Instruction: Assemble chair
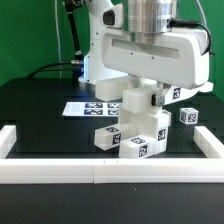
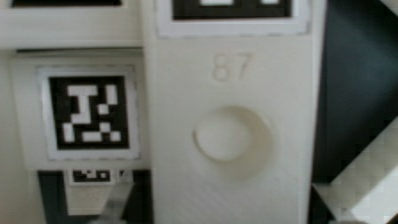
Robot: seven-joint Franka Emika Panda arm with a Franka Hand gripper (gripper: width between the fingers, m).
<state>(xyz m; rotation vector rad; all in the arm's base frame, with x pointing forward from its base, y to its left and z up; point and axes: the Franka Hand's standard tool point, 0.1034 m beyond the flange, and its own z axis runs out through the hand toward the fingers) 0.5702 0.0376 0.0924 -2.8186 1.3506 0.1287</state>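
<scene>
Chair parts (image 1: 137,135) cluster on the counter (image 1: 40,120), probably for joining; my claw (image 1: 145,100) sits among them, closed on a white one, holding it.

A plain green backdrop (image 1: 30,40) filled the scene behind the gripper (image 1: 143,95), with thin dark cables (image 1: 62,45) hanging against it. Beneath the gripper spread a matte black tabletop (image 1: 40,125), evenly lit with a faint sheen. The thin, flat white marker board (image 1: 82,107) lay on it just behind the gripper, toward the exterior view's left. A long white border rail (image 1: 100,173) ran along the table edge in front of the gripper, and another met it at the exterior view's left.
</scene>
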